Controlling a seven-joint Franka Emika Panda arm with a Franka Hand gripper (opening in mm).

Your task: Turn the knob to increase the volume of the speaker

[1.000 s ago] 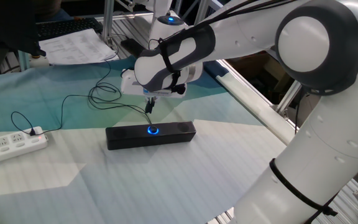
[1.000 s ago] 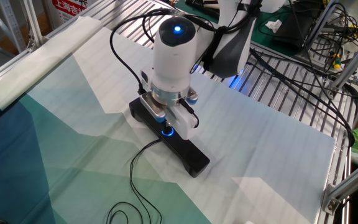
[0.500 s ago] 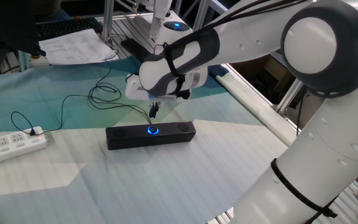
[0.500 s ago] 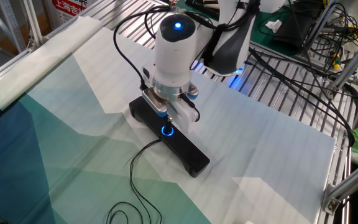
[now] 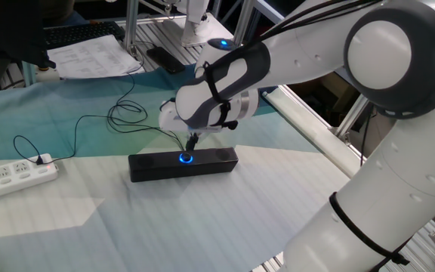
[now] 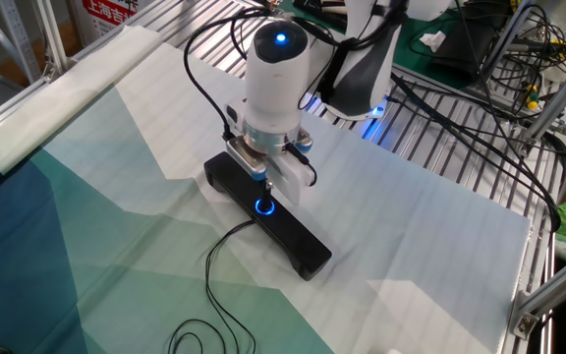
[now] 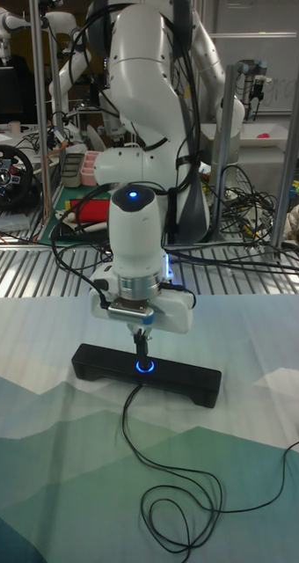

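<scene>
The speaker (image 5: 210, 161) (image 6: 305, 249) (image 7: 97, 361) is a long black bar lying on the teal and white cloth. Its knob (image 5: 184, 158) (image 6: 264, 206) (image 7: 144, 367) glows blue at the middle of the top face. My gripper (image 5: 192, 143) (image 6: 266, 184) (image 7: 142, 339) points straight down, directly over the knob and a little above it. Its thin dark fingers are pressed together with nothing between them. The white wrist hides part of the speaker's far end in the other fixed view.
A thin black cable (image 5: 89, 121) (image 7: 167, 493) loops from the speaker across the cloth to a white power strip (image 5: 13, 175) at the left. Papers (image 5: 97, 54) lie at the back. A metal slatted surface (image 6: 440, 147) borders the cloth.
The gripper has shifted sideways and down a little, staying above the knob. The speaker has not moved.
</scene>
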